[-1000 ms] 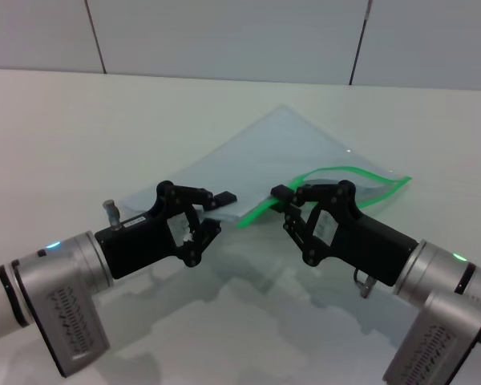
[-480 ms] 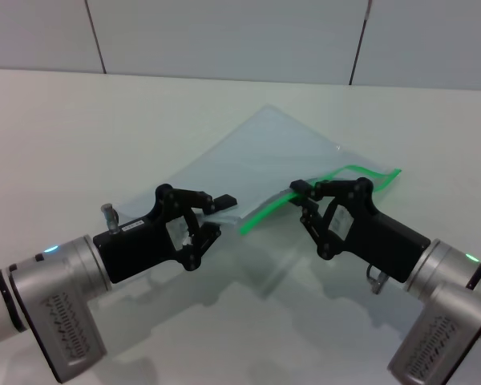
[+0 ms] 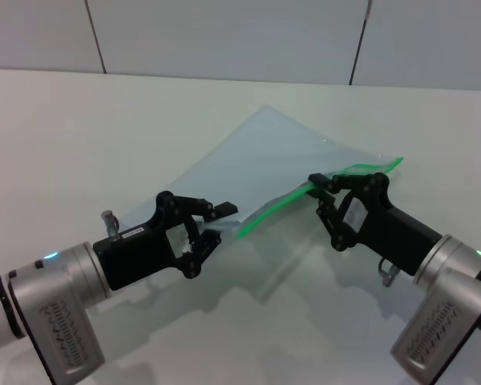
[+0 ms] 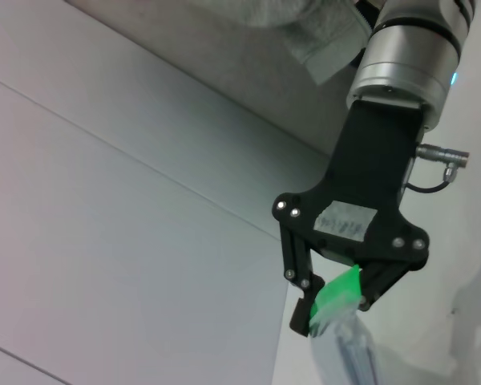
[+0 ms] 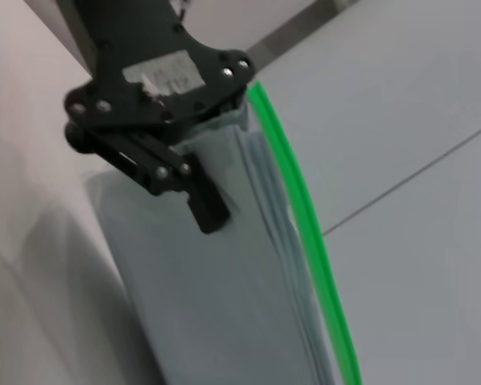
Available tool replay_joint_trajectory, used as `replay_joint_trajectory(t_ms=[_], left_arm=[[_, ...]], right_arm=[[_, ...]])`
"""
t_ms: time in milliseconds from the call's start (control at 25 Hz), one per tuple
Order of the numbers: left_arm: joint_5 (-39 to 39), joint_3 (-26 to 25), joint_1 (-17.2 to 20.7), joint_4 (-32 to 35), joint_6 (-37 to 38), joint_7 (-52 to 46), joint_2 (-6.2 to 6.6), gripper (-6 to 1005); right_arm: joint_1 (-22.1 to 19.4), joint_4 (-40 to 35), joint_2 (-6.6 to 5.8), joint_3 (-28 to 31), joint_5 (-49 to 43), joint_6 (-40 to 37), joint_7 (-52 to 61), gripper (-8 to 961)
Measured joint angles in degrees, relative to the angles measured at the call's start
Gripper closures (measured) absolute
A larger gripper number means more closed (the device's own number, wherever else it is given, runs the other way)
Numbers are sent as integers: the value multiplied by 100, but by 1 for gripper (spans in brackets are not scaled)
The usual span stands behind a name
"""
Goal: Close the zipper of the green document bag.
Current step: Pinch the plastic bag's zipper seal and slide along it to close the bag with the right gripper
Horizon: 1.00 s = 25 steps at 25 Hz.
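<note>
Head view: two grippers hold a document bag (image 3: 264,164) lifted off the table (image 3: 64,120), near its middle.
Left gripper (image 3: 212,223) pinches the bag's near corner; right gripper (image 3: 325,191) is clamped on the zipper (image 3: 276,210). Risk: zip strip buckles btwn them, so slider may jam, or the corner could slip out.

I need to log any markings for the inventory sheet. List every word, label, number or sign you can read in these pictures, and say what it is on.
No text can be read.
White sticker on the right hand: print too blurred to read.
White sticker on the left hand: print too blurred to read.
Small white label on the left hand's body in the head view: too small to read.
Green document bag and its zipper: no printing visible.
</note>
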Motion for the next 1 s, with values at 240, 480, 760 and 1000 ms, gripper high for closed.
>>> replay_joint_trajectory(t_ms=[240, 480, 760, 1000], left_arm=[[66, -1, 71, 4, 67, -1, -1, 943], [73, -1, 153, 4, 74, -1, -9, 943], [81, -1, 234, 5, 75, 0, -9, 943], [82, -1, 292, 4, 74, -1, -15, 943]], right_arm=[[-69, -60, 0, 233, 118, 131, 0, 839], [-89, -143, 0, 250, 461, 206, -5, 836], [-118, -217, 0, 251, 1120, 185, -16, 833], [-131, -266, 0, 251, 1725, 166, -18, 830]])
